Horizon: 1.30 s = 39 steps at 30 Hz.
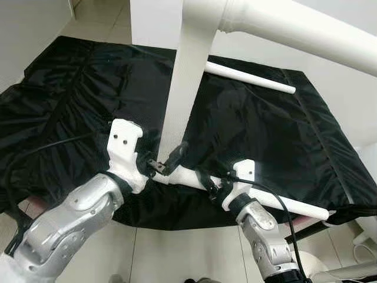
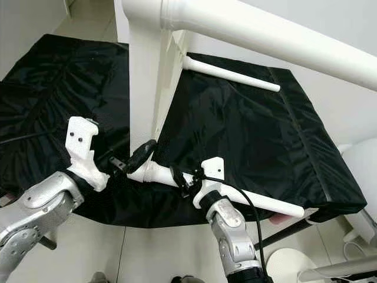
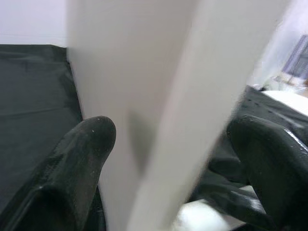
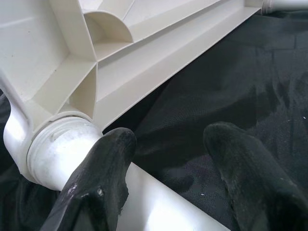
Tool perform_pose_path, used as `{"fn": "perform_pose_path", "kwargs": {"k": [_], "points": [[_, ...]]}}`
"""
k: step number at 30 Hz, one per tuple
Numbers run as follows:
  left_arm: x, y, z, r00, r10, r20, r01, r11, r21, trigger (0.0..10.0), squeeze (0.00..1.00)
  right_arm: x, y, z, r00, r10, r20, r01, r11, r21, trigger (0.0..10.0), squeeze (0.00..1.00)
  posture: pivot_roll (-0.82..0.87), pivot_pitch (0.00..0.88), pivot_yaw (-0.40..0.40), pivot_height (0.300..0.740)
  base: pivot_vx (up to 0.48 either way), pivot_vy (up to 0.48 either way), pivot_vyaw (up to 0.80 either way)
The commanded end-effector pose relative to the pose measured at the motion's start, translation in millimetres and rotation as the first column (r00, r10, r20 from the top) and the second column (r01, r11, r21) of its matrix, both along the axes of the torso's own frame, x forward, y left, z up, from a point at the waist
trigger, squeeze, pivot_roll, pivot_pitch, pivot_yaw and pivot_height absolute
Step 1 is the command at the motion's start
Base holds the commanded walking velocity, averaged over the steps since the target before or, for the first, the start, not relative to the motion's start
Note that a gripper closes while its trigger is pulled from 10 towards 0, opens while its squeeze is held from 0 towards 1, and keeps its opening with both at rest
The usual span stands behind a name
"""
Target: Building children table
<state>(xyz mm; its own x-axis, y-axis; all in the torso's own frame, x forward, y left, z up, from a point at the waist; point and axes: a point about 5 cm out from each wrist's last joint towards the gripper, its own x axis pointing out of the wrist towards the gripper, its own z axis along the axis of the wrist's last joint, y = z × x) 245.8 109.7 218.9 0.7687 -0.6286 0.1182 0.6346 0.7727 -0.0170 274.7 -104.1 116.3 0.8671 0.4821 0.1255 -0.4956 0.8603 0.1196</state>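
Upright on its edge atop a black cloth (image 1: 70, 100) stands a white plastic children's tabletop (image 1: 187, 76), ribbed underside (image 4: 144, 38) visible in the right wrist view, resting near the front edge of the covered platform. Screwed into its upper corner, a white table leg (image 1: 306, 29) juts out toward the right and past the camera; screwed into its lower corner socket (image 4: 57, 144), a second white leg (image 1: 277, 203) runs along the cloth's front edge toward the right. Farther back on the cloth lies a third leg (image 1: 250, 78), attached to the tabletop's far lower corner. Left gripper (image 1: 168, 160) sits at the tabletop's lower edge, its two black fingers (image 3: 82, 154) spread wide on either side of the white panel, not closed on it as far as can be told. Right gripper (image 1: 212, 183) hovers over the lower leg just beside the socket, fingers (image 4: 101, 183) parted, one resting against the leg, the other above the cloth. Pale tiled floor (image 1: 177, 253) lies below the platform.
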Motion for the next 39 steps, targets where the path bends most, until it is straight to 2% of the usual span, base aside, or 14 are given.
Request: {"fn": "perform_pose_path", "kwargs": {"k": [1, 8, 18, 21, 22, 24, 25, 27, 30, 33, 35, 37, 38, 39], "points": [[1.7, 0.5, -0.1, 1.0, -0.008, 0.005, 0.008, 1.0, 0.012, 10.0, 0.0, -0.2, -5.8, -4.5, 1.0, -0.026, -0.011, 0.025, 1.0, -0.01, 10.0, 0.0, 0.12, 0.084, -0.093, 0.74, 0.0, 0.0, 0.0], [11.9, 0.4, 8.7, 0.998, 0.051, 0.023, -0.05, 0.998, -0.023, 10.0, 0.0, 0.5, -6.7, -4.8, 0.998, -0.062, -0.006, 0.062, 0.998, 0.009, 10.0, 0.0, 0.12, 0.081, -0.075, 0.74, 0.0, 0.0, 0.0], [16.9, -9.0, 15.7, 0.998, 0.049, 0.034, -0.046, 0.997, -0.062, 10.0, 0.0, 0.1, -10.7, 12.3, 0.993, -0.107, 0.052, 0.097, 0.982, 0.164, 10.0, 0.0, 0.12, 0.077, -0.065, 0.74, 0.0, 0.0, 0.0], [18.1, -9.2, 16.6, 0.998, 0.043, 0.039, -0.041, 0.997, -0.063, 10.0, 0.0, -2.2, -21.2, 16.0, 0.984, -0.179, 0.005, 0.168, 0.93, 0.327, 10.0, 0.0, 0.12, 0.082, -0.057, 0.74, 0.0, 0.0, 0.0], [18.6, -8.7, 16.8, 0.998, 0.042, 0.04, -0.04, 0.997, -0.063, 10.0, 0.0, -2.6, -28.9, 17.5, 0.976, -0.217, -0.026, 0.208, 0.886, 0.414, 10.0, 0.0, 0.12, 0.081, -0.05, 0.74, 0.0, 0.0, 0.0], [18.6, -8.7, 16.8, 0.998, 0.042, 0.04, -0.04, 0.997, -0.063, 10.0, 0.0, -2.6, -28.9, 17.5, 0.976, -0.217, -0.026, 0.208, 0.886, 0.414, 10.0, 0.0, 0.12, 0.081, -0.05, 0.74, 0.0, 0.0, 0.0], [20.0, -7.5, 16.8, 0.998, 0.042, 0.038, -0.04, 0.997, -0.062, 10.0, 0.0, -1.8, -44.2, 19.0, 0.958, -0.277, -0.073, 0.272, 0.802, 0.532, 10.0, 0.0, 0.11, 0.082, -0.039, 0.74, 0.0, 0.0, 0.0], [20.4, -7.3, 16.7, 0.998, 0.042, 0.037, -0.04, 0.997, -0.061, 10.0, 0.0, -1.5, -48.2, 19.2, 0.954, -0.288, -0.083, 0.284, 0.78, 0.557, 10.0, 0.0, 0.11, 0.082, -0.039, 0.74, 0.0, 0.0, 0.0], [22.4, -9.7, 18.0, 0.999, 0.029, 0.035, -0.026, 0.998, -0.063, 10.0, 0.0, 1.7, -76.1, 14.0, 0.923, -0.35, -0.162, 0.362, 0.639, 0.679, 10.0, 0.0, 0.09, 0.091, -0.014, 0.74, 0.0, 0.0, 0.0], [22.9, -10.0, 18.6, 0.999, 0.027, 0.035, -0.025, 0.998, -0.063, 10.0, 0.0, 2.0, -81.5, 13.0, 0.915, -0.361, -0.178, 0.376, 0.607, 0.7, 10.0, 0.0, 0.09, 0.091, -0.014, 0.74, 0.0, 0.0, 0.0], [23.7, -10.5, 18.7, 0.999, 0.023, 0.032, -0.021, 0.998, -0.065, 10.0, 0.0, -3.4, -91.4, 6.3, 0.927, -0.315, -0.202, 0.346, 0.518, 0.782, 10.0, 0.0, 0.08, 0.097, -0.003, 0.74, 0.0, 0.0, 0.0], [24.0, -10.6, 18.7, 0.999, 0.022, 0.031, -0.02, 0.998, -0.066, 10.0, 0.0, -5.3, -94.5, 4.9, 0.932, -0.299, -0.207, 0.336, 0.487, 0.806, 10.0, 0.0, 0.08, 0.097, -0.003, 0.74, 0.0, 0.0, 0.0], [24.9, -10.6, 19.0, 0.999, 0.02, 0.03, -0.018, 0.998, -0.065, 10.0, 0.0, -10.5, -98.2, -6.1, 0.932, -0.27, -0.243, 0.339, 0.41, 0.847, 10.0, 0.0, 0.07, 0.113, 0.007, 0.74, 0.0, 0.0, 0.0], [24.9, -10.6, 19.0, 0.999, 0.02, 0.03, -0.018, 0.998, -0.065, 10.0, 0.0, -10.5, -98.2, -6.1, 0.932, -0.27, -0.243, 0.339, 0.41, 0.847, 10.0, 0.0, 0.07, 0.113, 0.007, 0.74, 0.0, 0.0, 0.0]]}}
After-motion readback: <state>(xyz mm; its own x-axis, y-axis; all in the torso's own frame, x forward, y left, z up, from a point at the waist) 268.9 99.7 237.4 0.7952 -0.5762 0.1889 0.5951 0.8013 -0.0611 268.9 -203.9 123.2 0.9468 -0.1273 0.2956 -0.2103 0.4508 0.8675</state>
